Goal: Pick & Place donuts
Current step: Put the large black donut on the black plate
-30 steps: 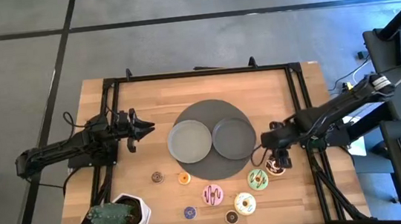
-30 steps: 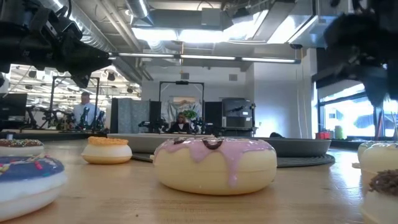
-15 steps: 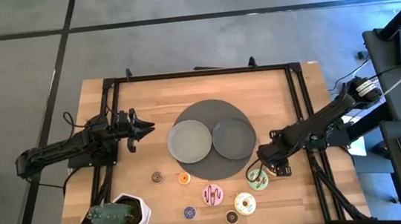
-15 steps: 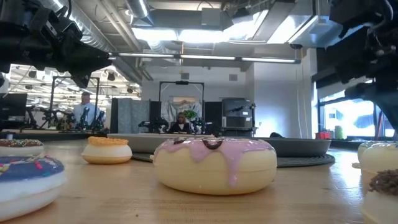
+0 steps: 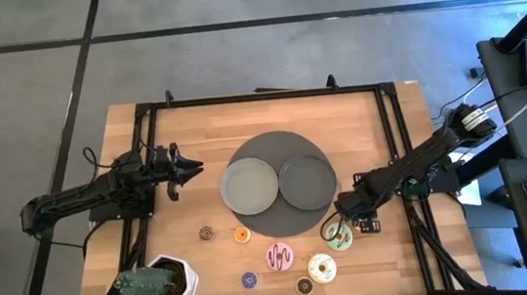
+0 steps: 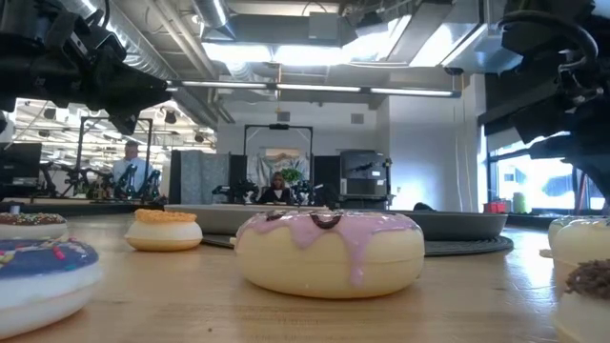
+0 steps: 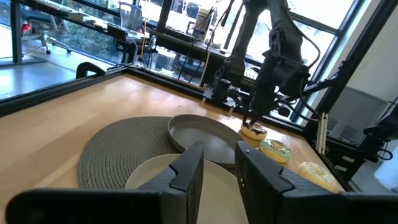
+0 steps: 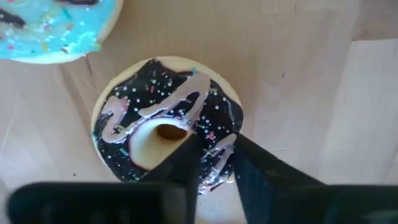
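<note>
The chocolate donut (image 8: 161,112), dark icing with pale drizzle, lies flat on the table at the right; in the high view my right gripper (image 5: 357,218) hides it. My right gripper (image 8: 214,140) is closing and points down over it, one finger over the hole and one at the outer edge. The green donut (image 5: 340,236) lies beside it, with the pink (image 5: 280,256) and cream (image 5: 321,268) donuts nearer the front. The mini brown (image 5: 208,233), orange (image 5: 241,234), purple (image 5: 249,280) and dark (image 5: 305,286) donuts lie on the wood. My left gripper (image 5: 190,165) waits open left of the mat. My right gripper comes at the chocolate donut from above, its fingers (image 8: 186,155) on either side of the ring's wall (image 8: 214,127) next to the hole. I cannot tell whether they touch it. The donut lies flat on the table.
Two round grey plates (image 5: 249,185) (image 5: 306,181) sit on a dark round mat (image 5: 273,146) at the table's middle. A potted plant (image 5: 160,281) stands at the near left corner. A black frame rail (image 5: 397,153) runs along the table's right side.
My right gripper has come down over the chocolate donut, shifting a little toward the table's near left, and now covers it in the high view. The donuts have stayed where they were.
</note>
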Motion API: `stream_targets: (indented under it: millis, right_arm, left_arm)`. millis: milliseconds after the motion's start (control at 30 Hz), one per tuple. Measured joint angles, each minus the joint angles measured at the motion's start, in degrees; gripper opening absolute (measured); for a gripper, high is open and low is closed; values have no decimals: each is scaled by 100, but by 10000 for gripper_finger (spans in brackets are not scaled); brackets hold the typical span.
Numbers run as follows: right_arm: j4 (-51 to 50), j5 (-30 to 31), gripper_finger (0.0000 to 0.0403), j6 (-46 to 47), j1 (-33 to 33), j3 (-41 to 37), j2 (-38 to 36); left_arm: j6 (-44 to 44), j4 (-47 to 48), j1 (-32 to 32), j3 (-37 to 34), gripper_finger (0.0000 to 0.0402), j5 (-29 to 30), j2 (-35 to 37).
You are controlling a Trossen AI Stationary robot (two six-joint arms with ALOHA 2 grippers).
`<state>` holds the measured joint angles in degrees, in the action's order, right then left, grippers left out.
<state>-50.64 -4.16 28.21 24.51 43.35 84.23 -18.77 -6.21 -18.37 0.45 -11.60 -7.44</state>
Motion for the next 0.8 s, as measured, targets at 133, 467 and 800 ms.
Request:
stream_targets:
  millis: [133, 467, 800]
  right_arm:
    - [-122, -66, 35, 15, 0, 0, -110]
    - [-1054, 493, 34, 275, -126, 952, -344]
    - [-263, 952, 17, -1591, -1420, 2022, -311]
  left_arm:
    - [-1, -1, 0, 2, 88, -1, 2]
    - [-1, 1, 0, 0, 88, -1, 0]
    - [1, 1, 0, 2, 88, 1, 1]
